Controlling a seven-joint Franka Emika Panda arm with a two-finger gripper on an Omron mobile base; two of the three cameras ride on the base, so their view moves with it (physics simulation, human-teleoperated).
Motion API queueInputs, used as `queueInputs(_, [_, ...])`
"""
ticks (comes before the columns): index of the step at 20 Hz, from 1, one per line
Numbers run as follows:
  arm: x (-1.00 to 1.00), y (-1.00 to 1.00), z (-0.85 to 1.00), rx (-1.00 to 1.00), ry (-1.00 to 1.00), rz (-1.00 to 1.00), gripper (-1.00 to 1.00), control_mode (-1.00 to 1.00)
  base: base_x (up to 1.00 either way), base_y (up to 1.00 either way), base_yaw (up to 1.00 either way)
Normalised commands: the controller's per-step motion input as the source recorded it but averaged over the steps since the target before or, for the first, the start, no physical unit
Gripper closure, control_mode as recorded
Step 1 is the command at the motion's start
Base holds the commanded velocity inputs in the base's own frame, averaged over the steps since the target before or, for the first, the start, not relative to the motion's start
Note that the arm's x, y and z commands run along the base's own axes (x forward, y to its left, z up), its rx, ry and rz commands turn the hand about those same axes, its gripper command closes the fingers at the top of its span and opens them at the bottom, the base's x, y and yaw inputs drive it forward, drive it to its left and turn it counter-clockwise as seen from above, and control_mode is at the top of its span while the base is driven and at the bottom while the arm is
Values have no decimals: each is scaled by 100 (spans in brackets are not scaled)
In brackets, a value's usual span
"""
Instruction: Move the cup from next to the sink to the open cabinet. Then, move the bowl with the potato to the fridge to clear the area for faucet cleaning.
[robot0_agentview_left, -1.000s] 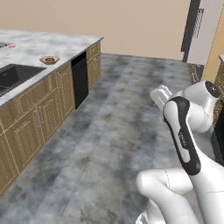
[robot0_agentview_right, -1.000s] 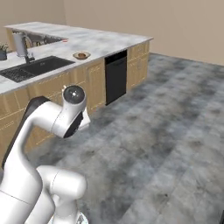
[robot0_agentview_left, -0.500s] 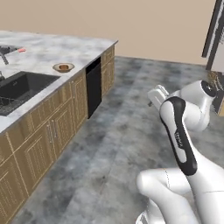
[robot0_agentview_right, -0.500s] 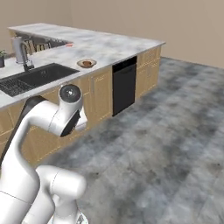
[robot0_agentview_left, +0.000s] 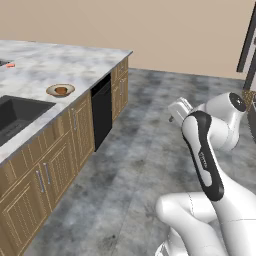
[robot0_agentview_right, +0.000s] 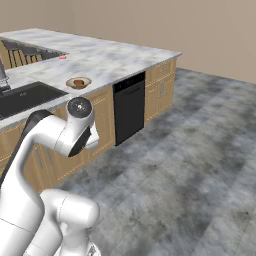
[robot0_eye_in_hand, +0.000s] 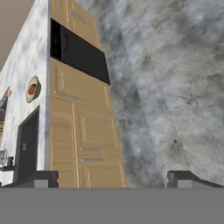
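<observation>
Looking at it now, the bowl (robot0_agentview_left: 60, 90) with the potato (robot0_agentview_left: 61, 90) sits on the surface (robot0_agentview_left: 75, 62) beside the sink (robot0_agentview_left: 17, 112), not fridged yet. End effector (robot0_eye_in_hand: 113, 178) is spread wide and empty out over the floor, so I'd guess the bowl run is what's left.

I saw a grey marble counter (robot0_agentview_left: 70, 65) over wooden cupboards. On it sat the bowl (robot0_agentview_left: 60, 90) with the potato (robot0_agentview_left: 61, 90) inside, just beside the sink (robot0_agentview_left: 17, 112) set into it. A small red thing (robot0_agentview_right: 62, 57) lay farther back.
</observation>
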Motion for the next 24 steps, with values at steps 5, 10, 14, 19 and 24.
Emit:
queueInputs(5, [0,0,0,0,0,0,-100,100,100,-17,-1])
queueInputs(10, [0,0,0,0,0,0,-100,100,100,-15,-1])
queueInputs(14, [0,0,0,0,0,0,-100,100,100,0,5])
queueInputs(19, [0,0,0,0,0,0,-100,100,100,0,24])
queueInputs(24, [0,0,0,0,0,0,-100,100,100,0,35])
